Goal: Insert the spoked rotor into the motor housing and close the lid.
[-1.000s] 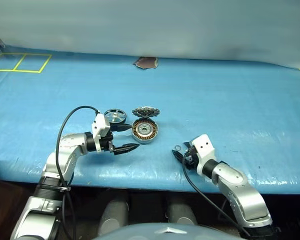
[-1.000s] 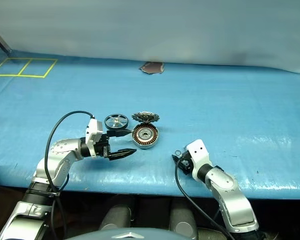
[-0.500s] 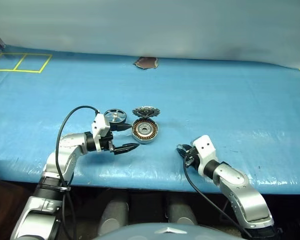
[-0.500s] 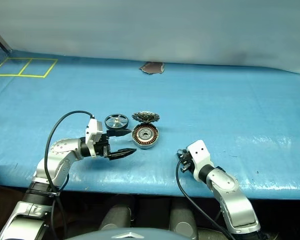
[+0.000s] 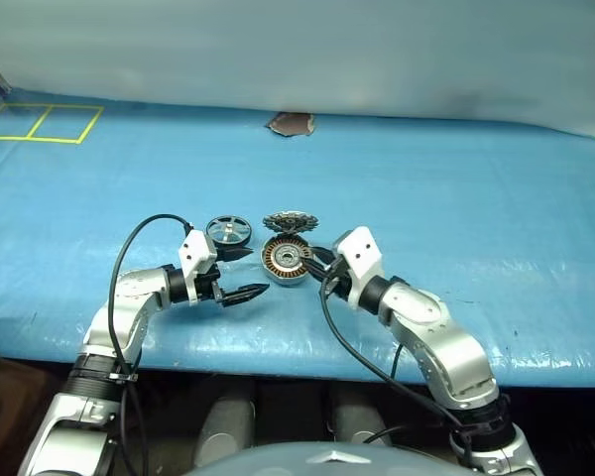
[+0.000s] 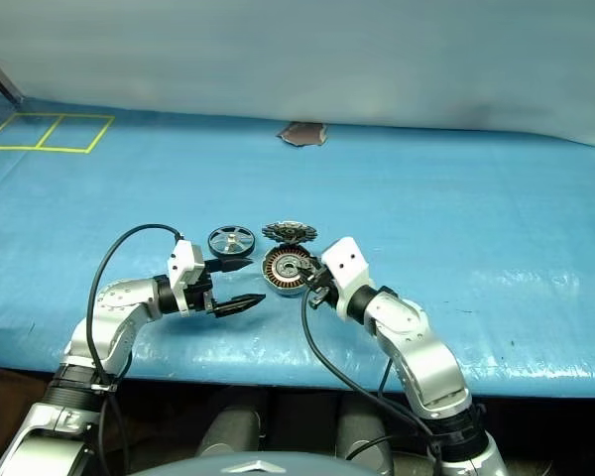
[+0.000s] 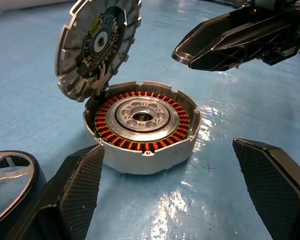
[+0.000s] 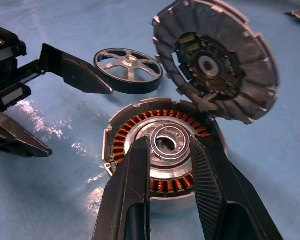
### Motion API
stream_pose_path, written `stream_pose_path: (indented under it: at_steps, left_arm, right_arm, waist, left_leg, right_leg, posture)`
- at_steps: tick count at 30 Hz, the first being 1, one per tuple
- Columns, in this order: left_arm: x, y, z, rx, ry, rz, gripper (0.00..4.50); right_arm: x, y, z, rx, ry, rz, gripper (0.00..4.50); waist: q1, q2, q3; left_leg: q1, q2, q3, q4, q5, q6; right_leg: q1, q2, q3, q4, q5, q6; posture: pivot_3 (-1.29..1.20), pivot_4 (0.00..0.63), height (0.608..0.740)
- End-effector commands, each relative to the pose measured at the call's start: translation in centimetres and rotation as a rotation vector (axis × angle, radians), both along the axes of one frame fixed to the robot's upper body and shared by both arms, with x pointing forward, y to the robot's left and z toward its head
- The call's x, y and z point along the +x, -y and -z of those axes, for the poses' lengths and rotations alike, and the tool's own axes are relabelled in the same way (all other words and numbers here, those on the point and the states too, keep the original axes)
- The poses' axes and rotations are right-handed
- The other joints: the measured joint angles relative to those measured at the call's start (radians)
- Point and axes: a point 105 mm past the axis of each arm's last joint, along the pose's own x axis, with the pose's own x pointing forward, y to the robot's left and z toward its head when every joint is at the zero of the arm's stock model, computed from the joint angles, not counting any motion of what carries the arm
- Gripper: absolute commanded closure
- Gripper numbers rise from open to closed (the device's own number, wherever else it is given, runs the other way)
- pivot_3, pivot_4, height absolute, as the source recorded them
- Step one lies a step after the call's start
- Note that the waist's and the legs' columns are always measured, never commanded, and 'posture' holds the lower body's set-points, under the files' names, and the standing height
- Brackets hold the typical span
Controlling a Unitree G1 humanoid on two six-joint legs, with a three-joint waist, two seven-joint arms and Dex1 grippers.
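The motor housing [image 5: 286, 260] sits on the blue table, its copper windings [image 7: 106, 120] showing around a metal centre. The lid [image 5: 289, 221] stands tilted open on the housing's far edge, ribbed face and toothed rim in view [image 8: 215, 65]. Just left of the housing the spoked rotor [image 5: 228, 230] lies flat. My left gripper [image 5: 255, 271] is open, one finger by the rotor and the other nearer me, empty. My right gripper [image 8: 170, 142] hovers at the housing's right side with a small metal ring held between its fingers.
A dark reddish scrap [image 5: 290, 124] lies at the table's far edge. Yellow tape squares [image 5: 40, 124] mark the far left. The blue cover [image 5: 456, 218] stretches wide to the right, and its front edge runs just below both arms.
My right arm swung left and up from the front right of the table to the housing, and its jaws narrowed. The left arm, rotor, housing and lid stayed put.
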Motion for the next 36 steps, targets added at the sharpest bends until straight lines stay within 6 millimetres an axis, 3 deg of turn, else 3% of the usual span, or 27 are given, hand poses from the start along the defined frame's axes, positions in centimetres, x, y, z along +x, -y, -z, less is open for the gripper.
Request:
stream_pose_path:
  at_steps: [1,15,36]
  left_arm:
    - [0.2,-0.6,-0.8,0.003,0.053,-0.020,0.00]
    - [0.2,-1.0,-0.8,0.010,0.072,-0.054,0.00]
    - [0.1,-1.1,-0.8,0.011,0.075,-0.059,0.00]
  right_arm:
    - [0.3,-1.3,-0.1,0.006,0.011,-0.049,3.71]
    - [2.7,-2.5,0.4,-0.044,0.032,-0.098,3.71]
    - [3.1,-1.9,1.4,-0.093,0.014,-0.098,3.71]
  waist:
    - [0.000,0.000,0.000]
    - [-0.010,0.000,0.000]
    - [-0.010,0.000,0.000]
  left_leg:
    - [0.000,0.000,0.000,0.000,0.000,0.000]
    - [0.001,0.000,0.000,0.000,0.000,0.000]
    - [0.001,0.000,0.000,0.000,0.000,0.000]
  right_leg:
    - [0.000,0.000,0.000,0.000,0.000,0.000]
    - [0.001,0.001,0.000,0.001,0.000,0.000]
    - [0.001,0.001,0.000,0.001,0.000,0.000]
  posture:
    - [0.00,0.150,0.740]
    - [0.00,0.150,0.740]
    - [0.00,0.150,0.740]
